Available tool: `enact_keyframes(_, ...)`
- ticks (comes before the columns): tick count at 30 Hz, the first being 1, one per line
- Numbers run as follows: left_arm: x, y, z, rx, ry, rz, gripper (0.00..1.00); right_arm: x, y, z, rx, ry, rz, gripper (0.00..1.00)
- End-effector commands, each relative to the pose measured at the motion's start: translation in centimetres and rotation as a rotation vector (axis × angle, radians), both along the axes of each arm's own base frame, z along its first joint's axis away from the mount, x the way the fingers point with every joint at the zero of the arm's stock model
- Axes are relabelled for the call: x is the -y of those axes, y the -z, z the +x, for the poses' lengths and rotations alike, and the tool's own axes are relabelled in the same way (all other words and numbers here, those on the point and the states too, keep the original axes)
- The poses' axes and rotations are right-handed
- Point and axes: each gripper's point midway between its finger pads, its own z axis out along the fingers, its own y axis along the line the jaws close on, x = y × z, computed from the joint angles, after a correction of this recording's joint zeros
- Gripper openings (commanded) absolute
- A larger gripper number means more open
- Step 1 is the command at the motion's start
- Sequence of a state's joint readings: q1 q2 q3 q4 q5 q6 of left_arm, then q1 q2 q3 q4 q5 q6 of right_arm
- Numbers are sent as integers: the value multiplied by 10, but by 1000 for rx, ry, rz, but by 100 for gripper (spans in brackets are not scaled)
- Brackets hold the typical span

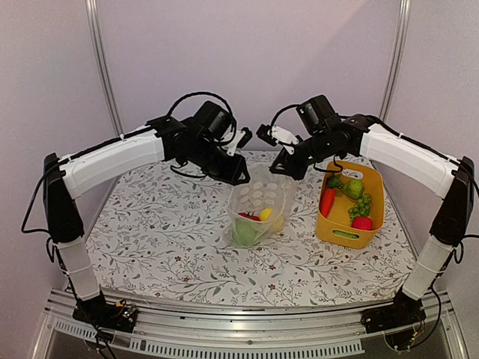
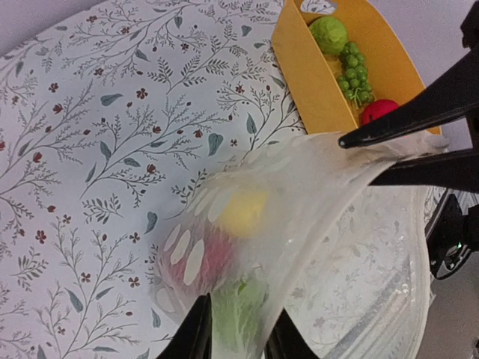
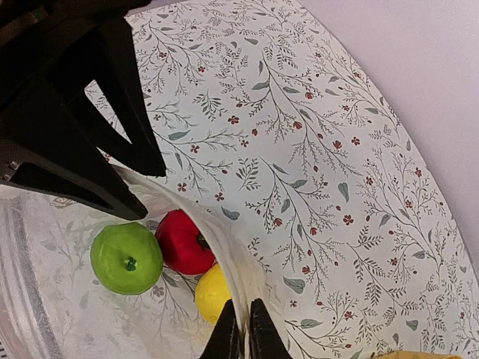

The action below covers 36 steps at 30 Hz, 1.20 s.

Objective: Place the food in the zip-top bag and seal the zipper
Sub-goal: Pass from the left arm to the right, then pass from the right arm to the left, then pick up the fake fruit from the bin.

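Note:
The zip-top bag (image 1: 258,203), clear with white dots, stands open on the table between both grippers. It holds a green apple (image 3: 126,257), a red round fruit (image 3: 182,241) and a yellow lemon (image 3: 213,292). My right gripper (image 3: 245,329) is shut on the bag's rim at its right side (image 1: 283,170). My left gripper (image 2: 238,333) is at the rim's left side (image 1: 239,178). Its jaws stand a little apart, with the bag's wall between them. The zipper strip is unsealed. A carrot (image 1: 327,202), green apple (image 1: 353,188), grapes (image 1: 361,206) and red fruit (image 1: 362,223) lie in the yellow bin.
The yellow bin (image 1: 374,196) stands right of the bag, close to my right arm. It also shows in the left wrist view (image 2: 307,71). A floral cloth (image 1: 165,239) covers the table. Metal poles stand at the back corners.

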State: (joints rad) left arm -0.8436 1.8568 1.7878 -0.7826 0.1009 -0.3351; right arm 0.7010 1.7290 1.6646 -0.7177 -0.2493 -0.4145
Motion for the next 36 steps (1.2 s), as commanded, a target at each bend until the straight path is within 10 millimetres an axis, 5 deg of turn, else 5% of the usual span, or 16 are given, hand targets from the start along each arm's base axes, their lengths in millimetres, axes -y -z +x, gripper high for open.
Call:
enact_keyframes(1, -3, -8, -7, -5, -23, -31, 28, -1, -18, 9, 45, 43, 33, 3)
enact_keyframes(6, -5, -5, -19, -16, -23, -19, 28, 1, -34, 11, 61, 75, 63, 0)
enact_keyframes(15, -14, -6, -16, 35, -36, 54, 0, 0, -23, 9, 23, 75, 56, 2)
enact_keyframes(22, -10, -12, -8, 65, -13, 54, 0, 5, -36, -23, -44, -29, 79, 39)
enact_keyframes(26, -11, -10, -8, 67, 9, 47, 0, 32, -52, -24, -60, 3, 111, 54)
enact_keyframes(30, -11, -8, -2, 54, 43, 2, 0, 81, -61, -10, -51, 96, 149, 60)
enact_keyframes(36, 3, -21, -1, 82, 118, -73, 0, 175, -13, 19, -70, 369, 47, 62)
